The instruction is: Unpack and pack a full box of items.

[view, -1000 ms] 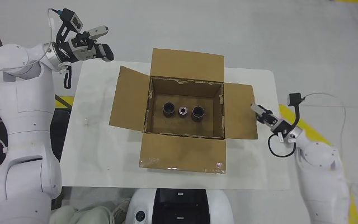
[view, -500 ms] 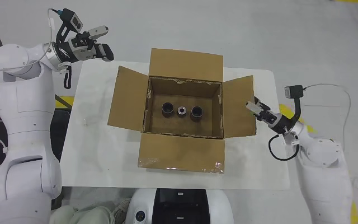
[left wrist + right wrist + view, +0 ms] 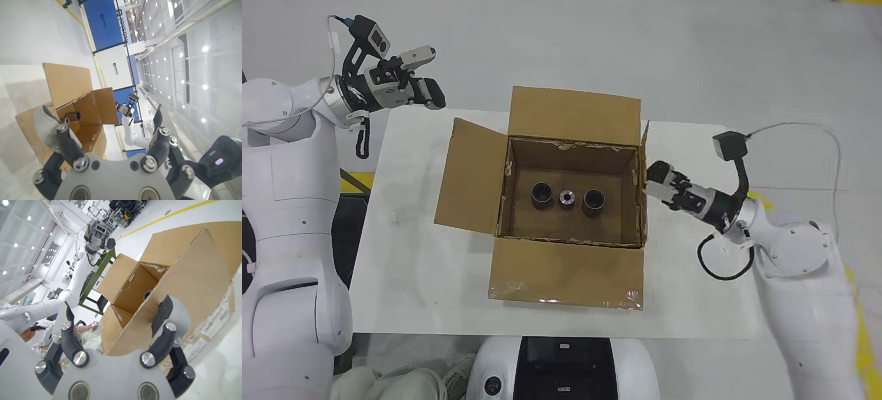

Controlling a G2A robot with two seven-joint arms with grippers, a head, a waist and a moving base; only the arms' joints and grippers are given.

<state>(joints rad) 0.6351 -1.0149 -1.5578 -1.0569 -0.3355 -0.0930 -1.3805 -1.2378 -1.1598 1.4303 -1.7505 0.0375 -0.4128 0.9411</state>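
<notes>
**Top view.** An open cardboard box (image 3: 572,232) stands at the middle of the white worktop (image 3: 412,250). Three flaps are folded outward and lie low: the far flap (image 3: 577,112) at 12 o'clock, the left flap (image 3: 474,180) at 9 o'clock and the near flap (image 3: 567,272) at 6 o'clock. The right flap (image 3: 645,195), at 3 o'clock, stands nearly upright on the box wall.

Three items sit on the box floor in a row running from 9 to 3 o'clock: a left dark cylinder (image 3: 542,195), a small ring (image 3: 566,198) and a right dark cylinder (image 3: 593,202). They lie close together but apart from each other, and well apart from the walls.

The left pincer (image 3: 428,78) hangs at 10 o'clock from the box, over the far corner of the worktop. It is released, its fingers spread wide with nothing between them. The right pincer (image 3: 655,178) is at 3 o'clock, just beside the outer face of the upright flap.

**Left wrist view.** The left pincer (image 3: 101,113) is spread and faces the box (image 3: 75,83) from well apart. One cylinder (image 3: 72,115) shows inside.

**Right wrist view.** The right pincer (image 3: 116,303) is released and holds nothing. The free edge of the upright flap (image 3: 189,275) runs between its two fingers. Whether either finger touches the cardboard cannot be told.
</notes>
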